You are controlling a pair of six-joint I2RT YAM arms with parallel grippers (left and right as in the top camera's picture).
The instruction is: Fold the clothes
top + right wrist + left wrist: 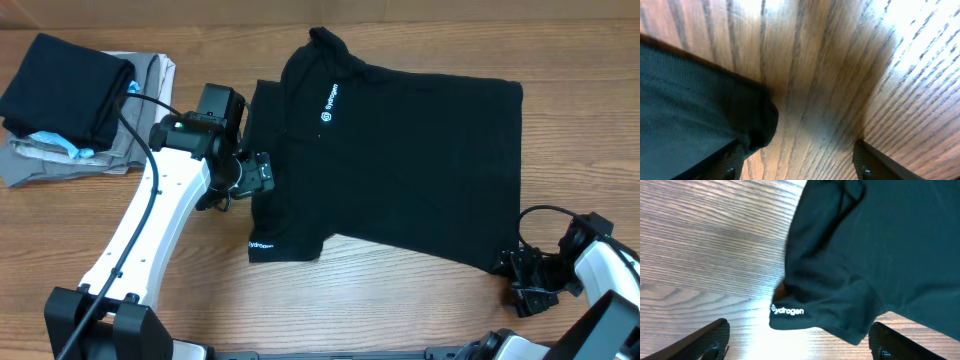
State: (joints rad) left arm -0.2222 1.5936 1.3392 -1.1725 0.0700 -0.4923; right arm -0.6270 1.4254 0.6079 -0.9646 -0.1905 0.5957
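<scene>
The clothes, a black short-sleeved shirt (400,160), lie spread flat on the wooden table, collar at the left side and a small white logo (330,100) on the chest. One sleeve with white print (262,243) points toward the front left. My left gripper (262,172) is at the shirt's left edge; in the left wrist view the gripper (800,347) is open, and the printed sleeve hem (790,312) lies just ahead of its fingers (707,340). My right gripper (520,275) is open beside the shirt's near right corner (757,120), which touches its left finger (725,162).
A pile of folded garments (80,100), a black one on top of grey and beige ones, sits at the back left. The left arm (150,230) reaches across the front left with its black cable looping over it. Bare wood (380,300) runs along the front edge.
</scene>
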